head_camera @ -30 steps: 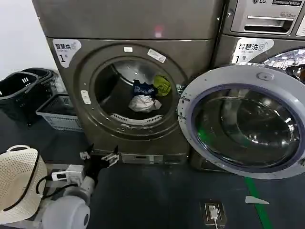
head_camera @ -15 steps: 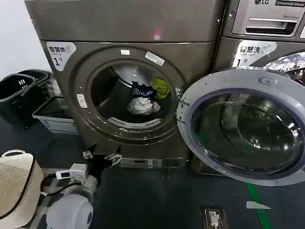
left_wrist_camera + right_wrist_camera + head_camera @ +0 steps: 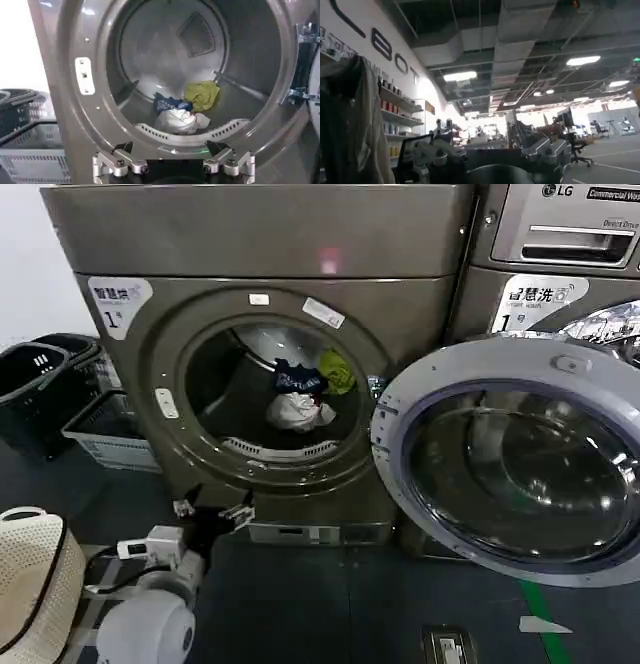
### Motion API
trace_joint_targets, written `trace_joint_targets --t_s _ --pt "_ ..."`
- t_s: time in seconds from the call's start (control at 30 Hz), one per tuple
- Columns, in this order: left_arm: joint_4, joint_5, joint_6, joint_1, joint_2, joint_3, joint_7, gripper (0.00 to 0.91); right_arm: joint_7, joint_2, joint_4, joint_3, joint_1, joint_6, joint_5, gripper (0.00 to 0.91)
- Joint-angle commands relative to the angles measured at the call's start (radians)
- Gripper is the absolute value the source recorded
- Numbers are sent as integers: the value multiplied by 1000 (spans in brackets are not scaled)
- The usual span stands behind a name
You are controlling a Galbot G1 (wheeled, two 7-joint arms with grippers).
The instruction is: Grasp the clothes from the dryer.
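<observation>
Clothes at frame centre in the dryer are judged soft, best pinched at the white bunch by the left gripper, spread wide and empty.

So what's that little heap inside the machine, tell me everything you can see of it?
The clothes are a small crumpled pile of soft fabric lying on the drum floor of the dryer, just behind the open porthole. A white-grey piece sits in front, a dark blue one with pale print lies behind it, and a yellow-green one bunches beside them. They touch each other and the drum. The left claw hangs outside the opening, open, apart from them.
</observation>
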Motion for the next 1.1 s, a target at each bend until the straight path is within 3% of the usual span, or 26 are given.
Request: trace_joint_targets --t_s 0.03,1.1 --pt "6 35 49 0 1 -2 -1 907 0 3 -1 0 1 1 0 907" --pt "28 15 49 2 -9 2 4 907 -1 16 -6 -6 7 2 -1 907"
